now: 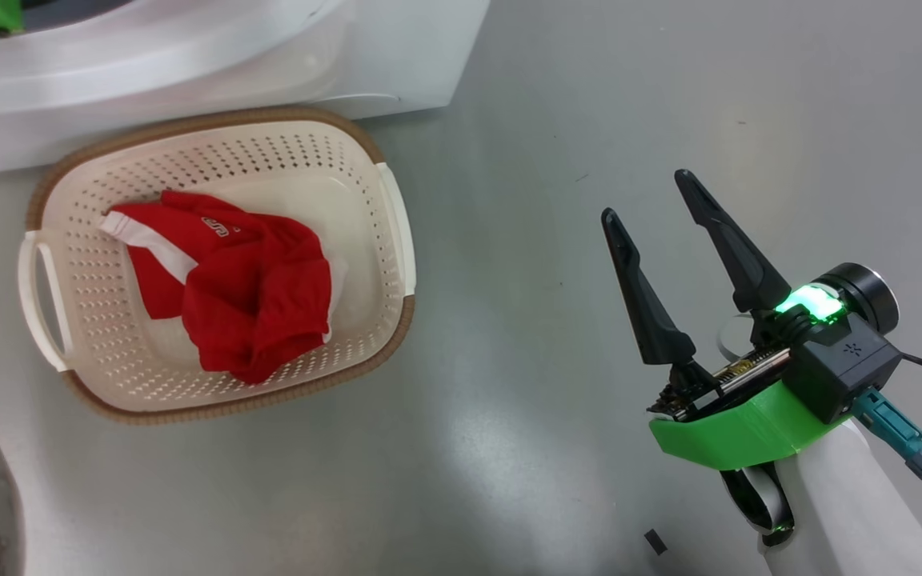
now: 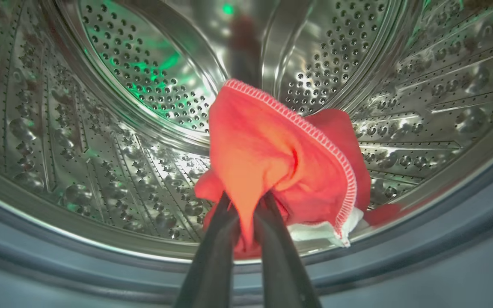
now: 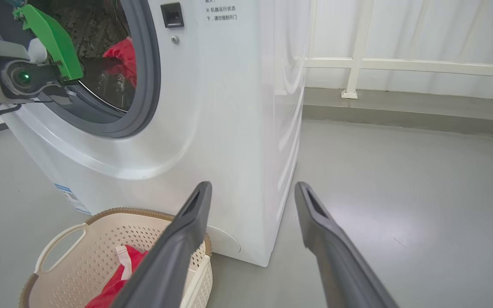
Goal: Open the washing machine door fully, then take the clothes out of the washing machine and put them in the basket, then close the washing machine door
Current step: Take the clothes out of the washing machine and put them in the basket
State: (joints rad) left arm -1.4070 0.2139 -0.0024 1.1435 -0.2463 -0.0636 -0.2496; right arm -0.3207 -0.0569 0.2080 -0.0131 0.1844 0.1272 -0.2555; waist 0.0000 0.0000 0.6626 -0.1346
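Floor (image 1: 509, 240): smooth grey, glossy, with soft light patches.
Small dark piece (image 1: 655, 542): flat on the floor, 5 o'clock in the head view; kind cannot be told.
Railing (image 3: 413, 66): white horizontal bar, 1 o'clock in the right wrist view.
Post (image 3: 354, 51): white, upright, foot on the kerb.
Kerb (image 3: 400, 107): low grey step below the railing.
Backdrop (image 3: 443, 34): pale surface behind the railing.

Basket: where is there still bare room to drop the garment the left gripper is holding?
Bare floor of the basket lies by its right handle and along the rim nearest the washing machine. The middle and front are crowded by the red clothes.
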